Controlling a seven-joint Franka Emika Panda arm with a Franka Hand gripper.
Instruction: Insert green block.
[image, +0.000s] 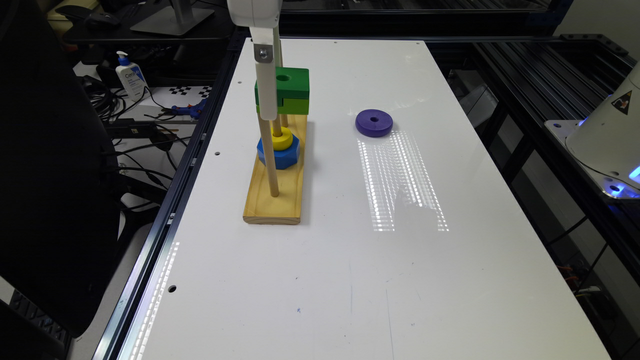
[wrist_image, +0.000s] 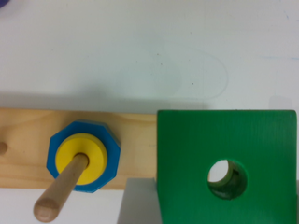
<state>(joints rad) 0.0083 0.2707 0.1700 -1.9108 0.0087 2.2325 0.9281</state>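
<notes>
Green block (wrist_image: 226, 168) in transit, held aloft.
End effector (image: 268, 90) grips it above the peg (image: 284, 120); lowering onto the peg remains.

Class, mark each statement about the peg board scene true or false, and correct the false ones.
1. The green block rests flat on the table. False: it is held up above the wooden base.
2. A yellow ring sits on a blue piece on one peg. True.
3. The purple disc is on a peg. False: it lies on the table.
4. The green block has a round hole. True.
</notes>
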